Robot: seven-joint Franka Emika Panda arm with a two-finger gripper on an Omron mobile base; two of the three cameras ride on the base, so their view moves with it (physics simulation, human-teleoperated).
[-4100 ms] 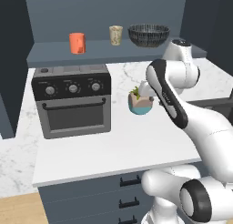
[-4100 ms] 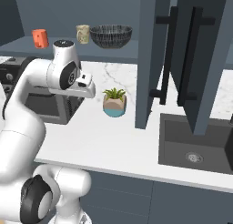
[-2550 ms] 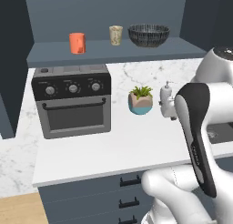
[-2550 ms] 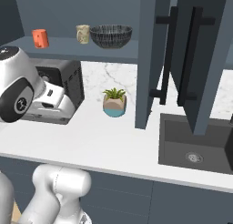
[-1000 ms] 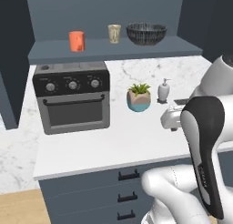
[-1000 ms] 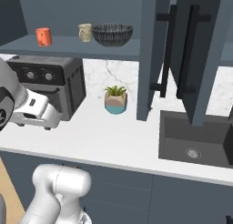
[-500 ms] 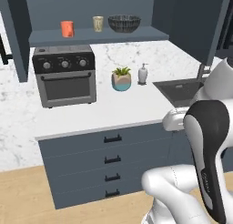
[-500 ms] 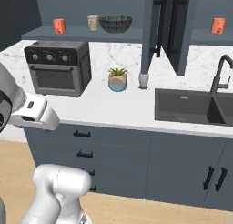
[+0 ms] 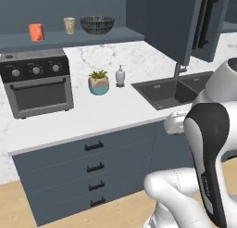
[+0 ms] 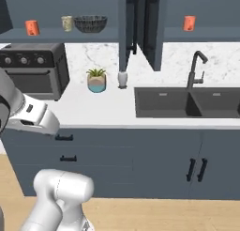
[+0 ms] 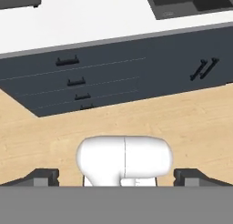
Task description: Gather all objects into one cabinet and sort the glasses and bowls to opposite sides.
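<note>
Right base view: an open shelf runs along the wall on the left, and on it stand an orange cup (image 10: 32, 27), a beige patterned cup (image 10: 68, 23) and, just beside that, the wide dark bowl (image 10: 90, 24). A second orange cup (image 10: 189, 23) sits on the shelf of the cabinet to the right, well apart from the others, above the sink (image 10: 187, 102). Between the two shelves hang the open slate-blue cabinet doors (image 10: 152, 23) with their black bar handles. Below, on the white tabletop (image 10: 103, 113), a black countertop oven (image 10: 33, 70) stands at the left, then the teal-and-beige plant pot (image 10: 96, 80) and a small soap dispenser (image 10: 123, 79) near the sink's edge. Grey drawers (image 10: 65, 152) fill the left part of the unit under the tabletop.

Left base view shows the same three pieces in a row on the shelf above the oven, orange cup at the left, bowl at the right.

Hand view looks down at the wooden floor (image 11: 182, 123) and the drawer fronts; the gripper (image 11: 120, 176) holds nothing, its jaws spread wide, one finger tip (image 11: 43, 176) at each side.
</note>
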